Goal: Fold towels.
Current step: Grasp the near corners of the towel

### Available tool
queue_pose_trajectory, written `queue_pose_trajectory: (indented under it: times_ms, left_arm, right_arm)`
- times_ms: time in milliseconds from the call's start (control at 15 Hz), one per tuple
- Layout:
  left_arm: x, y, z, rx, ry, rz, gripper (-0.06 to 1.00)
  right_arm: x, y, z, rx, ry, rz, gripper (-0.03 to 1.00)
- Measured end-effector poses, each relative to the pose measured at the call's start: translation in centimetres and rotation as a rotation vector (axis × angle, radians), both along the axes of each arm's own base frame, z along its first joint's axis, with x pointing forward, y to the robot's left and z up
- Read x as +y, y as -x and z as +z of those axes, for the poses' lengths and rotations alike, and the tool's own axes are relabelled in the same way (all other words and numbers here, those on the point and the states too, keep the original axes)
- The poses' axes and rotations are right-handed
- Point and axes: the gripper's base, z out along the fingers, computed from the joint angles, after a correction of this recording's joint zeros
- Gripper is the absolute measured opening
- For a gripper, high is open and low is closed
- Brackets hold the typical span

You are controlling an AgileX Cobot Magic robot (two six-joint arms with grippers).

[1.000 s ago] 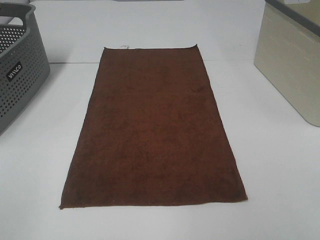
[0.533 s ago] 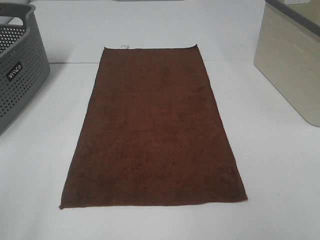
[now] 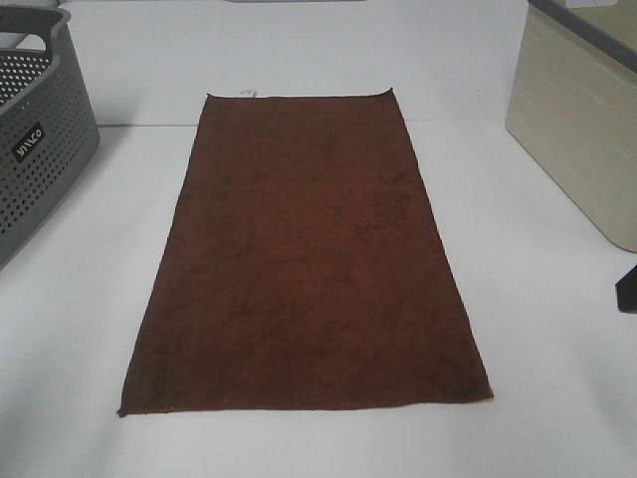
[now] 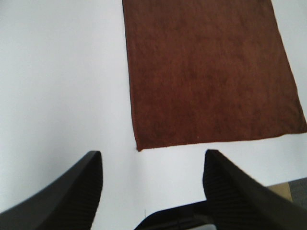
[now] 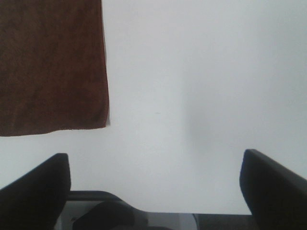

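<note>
Left fingers (image 4: pixel 81 187): spread wide and holding nothing, over bare bench (image 4: pixel 57 72), just short of the towel's (image 4: pixel 206 72) near corner.
Right fingers (image 5: pixel 43 187): spread wider still and empty. The towel's (image 5: pixel 48 62) other near corner lies to one side of the gap, not between them.
Change: a dark shape (image 3: pixel 627 291) has come in at the right edge of the high view. It was absent a second ago, and I judge it part of your right arm. The towel (image 3: pixel 309 259) has not shifted.
Meaning: your approach has begun, but no fold is made and no edge is gripped.
Towel: flat at full length in mid-bench, with its tag (image 3: pixel 247 95) on the far short edge, lying between basket (image 3: pixel 40 129) and bin (image 3: pixel 577 129).
Views: only the wrist views show your fingers and both near corners close up. Only the high view shows the whole towel, tag, basket and bin.
</note>
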Motion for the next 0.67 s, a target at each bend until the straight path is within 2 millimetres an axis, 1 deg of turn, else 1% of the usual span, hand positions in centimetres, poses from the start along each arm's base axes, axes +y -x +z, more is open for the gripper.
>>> queue_pose_trajectory:
  times_ms: [133,267,533,667]
  left_arm:
    - [-0.4,-2.2,-2.2,0.101,0.025,-0.034,0.59]
    - [-0.8,-4.2,-4.9,0.198,0.054,-0.043,0.59]
    - [-1.4,-6.5,-9.2,0.308,0.135,-0.033,0.59]
    - [-1.6,-7.3,-11.0,0.325,0.163,-0.037,0.59]
  right_arm:
    - [0.5,-1.8,-2.1,0.127,-0.075,-0.021,0.89]
    - [1.1,-3.5,-3.9,0.176,-0.149,-0.008,0.89]
    - [2.1,-5.9,-6.7,0.186,-0.252,0.063,0.89]
    - [2.4,-6.8,-8.2,0.199,-0.292,0.091,0.89]
